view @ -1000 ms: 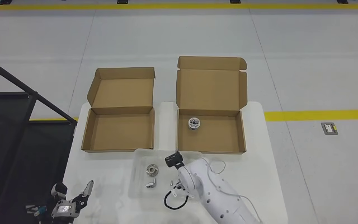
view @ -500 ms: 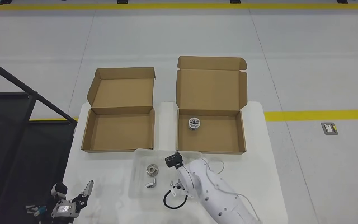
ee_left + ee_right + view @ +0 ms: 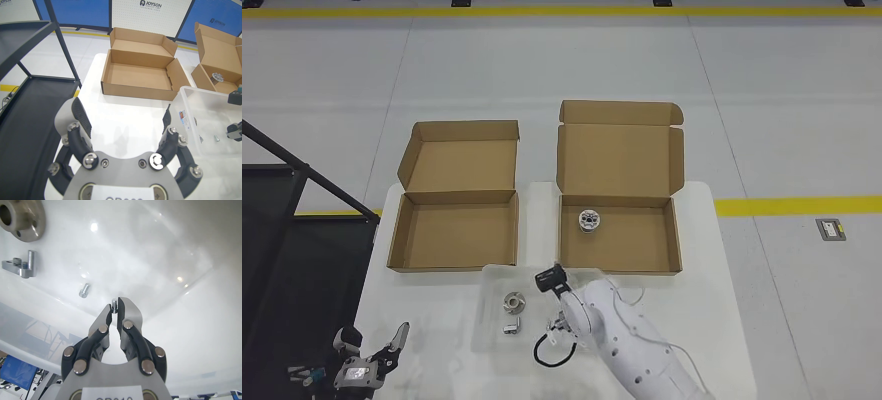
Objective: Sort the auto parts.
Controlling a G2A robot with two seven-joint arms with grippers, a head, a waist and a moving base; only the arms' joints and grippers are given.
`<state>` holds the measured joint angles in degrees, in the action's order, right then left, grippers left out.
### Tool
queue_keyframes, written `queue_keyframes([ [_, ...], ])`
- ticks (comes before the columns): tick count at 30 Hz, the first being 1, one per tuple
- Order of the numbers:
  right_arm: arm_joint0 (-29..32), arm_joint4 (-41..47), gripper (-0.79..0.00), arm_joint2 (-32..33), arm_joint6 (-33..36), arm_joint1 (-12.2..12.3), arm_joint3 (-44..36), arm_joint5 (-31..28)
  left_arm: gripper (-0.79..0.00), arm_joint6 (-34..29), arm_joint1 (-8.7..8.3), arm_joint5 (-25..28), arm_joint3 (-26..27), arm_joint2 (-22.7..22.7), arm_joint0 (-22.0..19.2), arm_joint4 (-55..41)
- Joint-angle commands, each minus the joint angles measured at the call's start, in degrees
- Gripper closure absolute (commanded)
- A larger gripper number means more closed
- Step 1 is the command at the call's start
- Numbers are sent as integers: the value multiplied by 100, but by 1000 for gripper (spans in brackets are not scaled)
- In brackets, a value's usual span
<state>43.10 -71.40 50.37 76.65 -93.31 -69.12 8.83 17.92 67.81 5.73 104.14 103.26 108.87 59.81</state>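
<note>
My right gripper (image 3: 114, 307) is inside the clear plastic bin (image 3: 492, 290), shut on a small silver bolt (image 3: 114, 303) held upright at its fingertips. A second loose bolt (image 3: 84, 290) lies on the bin floor close by. Farther off in the bin lie a silver bracket (image 3: 20, 266) and a round flanged hub (image 3: 22, 219); from above the hub (image 3: 513, 301) and bracket (image 3: 510, 326) sit at the bin's left. My left gripper (image 3: 122, 121) hangs open and empty over the table's near left corner (image 3: 372, 355). The right cardboard box (image 3: 622, 245) holds one round metal part (image 3: 588, 219). The left cardboard box (image 3: 454, 235) is empty.
Both boxes stand side by side at the table's far half with lids (image 3: 620, 150) raised. A black metal shelf cart (image 3: 28, 106) stands close to the table's left edge. A black cable (image 3: 547, 358) loops beside my right arm.
My right arm has shifted slightly to the left and away from me over the bin. The left arm stays still.
</note>
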Motion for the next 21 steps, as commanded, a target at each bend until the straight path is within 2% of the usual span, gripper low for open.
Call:
queue_keyframes([
  [1, 92, -59, 0, 93, 40, 43, -388, -120, -785, 0, 0, 0, 0, 0, 0, 0],
  [7, 513, -514, 0, 522, 30, 224, -1872, -463, -785, 0, 0, 0, 0, 0, 0, 0],
  [11, 718, -1101, 0, 706, -333, 316, -2510, -644, -785, 0, 0, 0, 0, 0, 0, 0],
  [15, 605, -1414, 0, 831, -728, 349, -2423, -864, -785, 0, 0, 0, 0, 0, 0, 0],
  [21, 182, -798, 0, 1072, -991, 329, -1811, -1302, -785, 0, 0, 0, 0, 0, 0, 0],
])
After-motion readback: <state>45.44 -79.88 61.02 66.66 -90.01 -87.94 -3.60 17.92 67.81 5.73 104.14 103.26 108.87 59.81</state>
